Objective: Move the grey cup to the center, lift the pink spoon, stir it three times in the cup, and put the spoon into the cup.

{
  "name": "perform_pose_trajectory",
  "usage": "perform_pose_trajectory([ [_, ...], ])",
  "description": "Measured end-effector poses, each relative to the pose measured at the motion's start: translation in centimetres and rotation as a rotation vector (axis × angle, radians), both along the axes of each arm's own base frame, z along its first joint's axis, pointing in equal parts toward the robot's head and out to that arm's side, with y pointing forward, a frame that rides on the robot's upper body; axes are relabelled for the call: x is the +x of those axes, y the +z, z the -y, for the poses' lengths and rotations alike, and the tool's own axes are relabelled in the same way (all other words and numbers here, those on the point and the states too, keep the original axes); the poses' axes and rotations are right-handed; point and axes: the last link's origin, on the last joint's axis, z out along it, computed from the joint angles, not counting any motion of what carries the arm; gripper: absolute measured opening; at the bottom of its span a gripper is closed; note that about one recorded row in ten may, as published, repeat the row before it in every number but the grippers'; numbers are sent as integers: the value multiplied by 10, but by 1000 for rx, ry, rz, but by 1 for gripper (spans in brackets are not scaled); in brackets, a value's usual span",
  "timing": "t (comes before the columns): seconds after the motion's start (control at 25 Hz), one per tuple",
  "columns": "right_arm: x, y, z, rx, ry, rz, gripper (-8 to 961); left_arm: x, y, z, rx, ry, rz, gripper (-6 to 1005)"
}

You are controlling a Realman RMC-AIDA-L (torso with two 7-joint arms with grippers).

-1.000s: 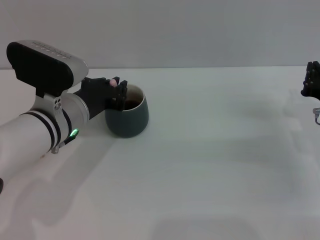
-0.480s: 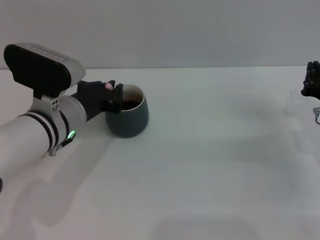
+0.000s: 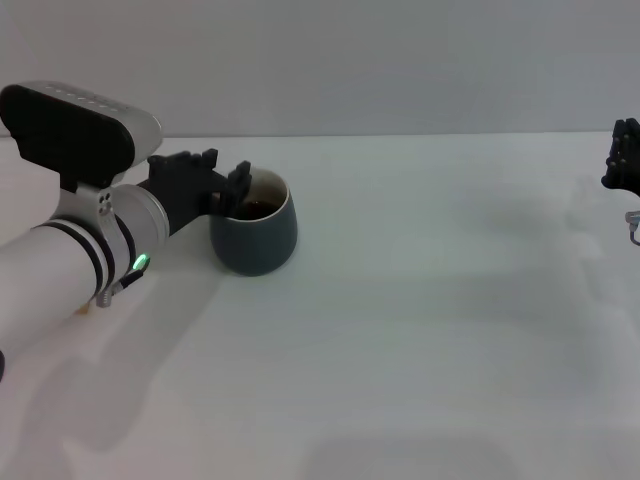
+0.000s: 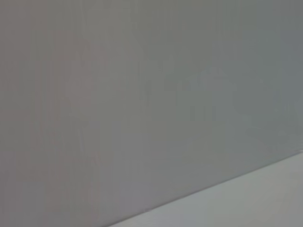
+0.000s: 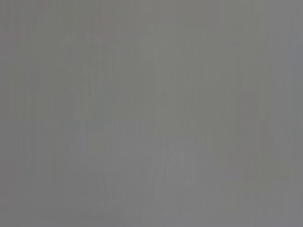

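The grey cup (image 3: 254, 233) stands upright on the white table (image 3: 420, 330), in the left half of the head view and toward the far side of the table. Its rim is white and its interior looks dark; the handle cannot be made out from this angle.

The left pincer (image 3: 226, 184) sits at the cup's left rim, level with the opening. One black finger (image 3: 239, 182) reaches over the rim; the other lies farther left, with a visible gap between them, so the pincer stands spread apart and holds nothing that can be seen. The left arm runs in from the lower left, with a green light showing on its wrist section.

The pink spoon cannot be seen in any view. Whether it lies inside the cup cannot be told, since the finger and the dark interior hide that spot.

The right pincer (image 3: 625, 160) is parked at the right edge of the head view, well apart from the cup. Its spread cannot be told.

Both wrist views show only plain grey surface; the left wrist view also catches a pale strip of table at one corner.
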Motion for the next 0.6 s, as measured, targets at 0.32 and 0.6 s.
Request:
perform_pose_trajectory([
  [0.32, -1, 0, -1, 0, 1, 0, 51, 2, 22, -2, 73, -3, 25, 404],
  [0.6, 0, 0, -1, 1, -3, -1, 51, -10, 53, -6, 214, 11, 66, 425],
])
